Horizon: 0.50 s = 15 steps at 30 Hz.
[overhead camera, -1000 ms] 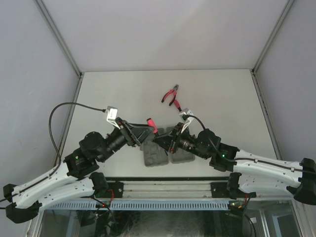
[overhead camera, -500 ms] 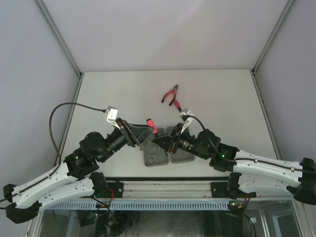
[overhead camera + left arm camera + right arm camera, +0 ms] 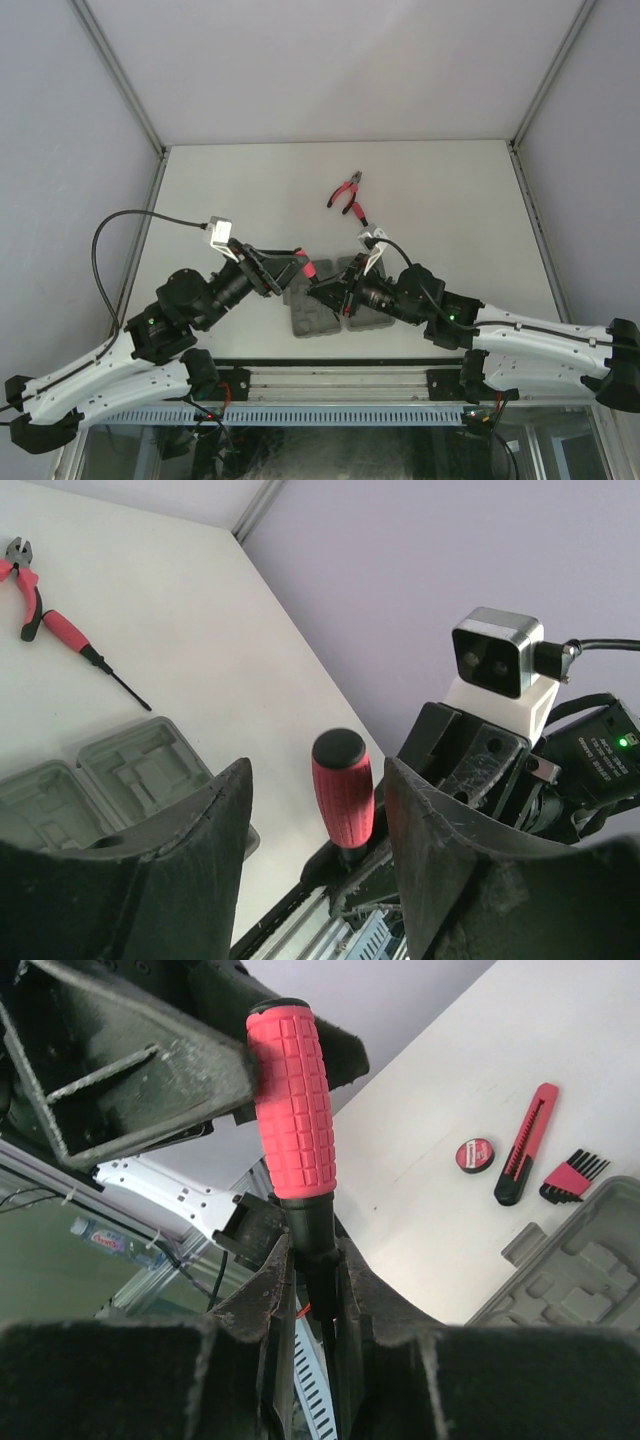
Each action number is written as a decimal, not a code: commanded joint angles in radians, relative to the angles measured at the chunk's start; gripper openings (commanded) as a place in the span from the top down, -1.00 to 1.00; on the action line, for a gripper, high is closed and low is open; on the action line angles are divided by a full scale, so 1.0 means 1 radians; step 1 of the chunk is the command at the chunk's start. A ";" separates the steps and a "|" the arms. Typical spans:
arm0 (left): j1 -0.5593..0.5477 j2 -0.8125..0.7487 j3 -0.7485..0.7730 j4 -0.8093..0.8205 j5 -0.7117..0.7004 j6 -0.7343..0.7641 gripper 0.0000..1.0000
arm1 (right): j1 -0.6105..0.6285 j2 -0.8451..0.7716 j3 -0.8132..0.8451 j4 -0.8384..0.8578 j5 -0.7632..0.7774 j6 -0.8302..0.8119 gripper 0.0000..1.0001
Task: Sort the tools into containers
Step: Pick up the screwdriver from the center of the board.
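The short red-black driver point(image 3: 308, 267) is held in the air over the grey tool case point(image 3: 330, 310). My right gripper point(image 3: 315, 1260) is shut on its black shaft, with the red handle point(image 3: 293, 1110) sticking up. My left gripper point(image 3: 318, 780) is open; its jaws stand on either side of the red handle point(image 3: 343, 788) with gaps on both sides. The red-handled pliers point(image 3: 345, 190) and the long thin screwdriver point(image 3: 358, 211) lie on the table behind the case. A small round red disc point(image 3: 474, 1155) and a comb-like piece point(image 3: 573, 1175) lie beside the case point(image 3: 590, 1270).
A red-and-black flat tool point(image 3: 527, 1145) lies between the disc and the comb-like piece. The open case point(image 3: 120, 770) shows moulded slots. The right wrist camera point(image 3: 497, 660) sits close to my left fingers. The metal rail runs along the table's near edge.
The right gripper and the driver it holds have shifted a little toward the near edge, over the case. The left arm has drawn back slightly.
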<state>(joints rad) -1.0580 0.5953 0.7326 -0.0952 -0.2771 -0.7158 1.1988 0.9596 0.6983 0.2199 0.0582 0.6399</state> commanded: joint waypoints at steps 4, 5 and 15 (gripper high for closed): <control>-0.001 -0.011 0.010 0.018 -0.026 0.009 -0.02 | 0.022 -0.003 0.003 0.030 -0.027 -0.030 1.00; -0.002 -0.011 0.008 0.019 -0.027 0.009 0.03 | 0.022 -0.002 0.003 0.027 -0.027 -0.030 1.00; -0.002 -0.020 0.003 0.006 -0.034 0.009 0.80 | 0.022 -0.004 0.003 0.015 -0.014 -0.033 0.92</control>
<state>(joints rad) -1.0649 0.5858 0.7326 -0.0914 -0.2760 -0.7250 1.2118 0.9646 0.6979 0.2050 0.0433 0.6231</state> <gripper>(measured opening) 0.273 0.142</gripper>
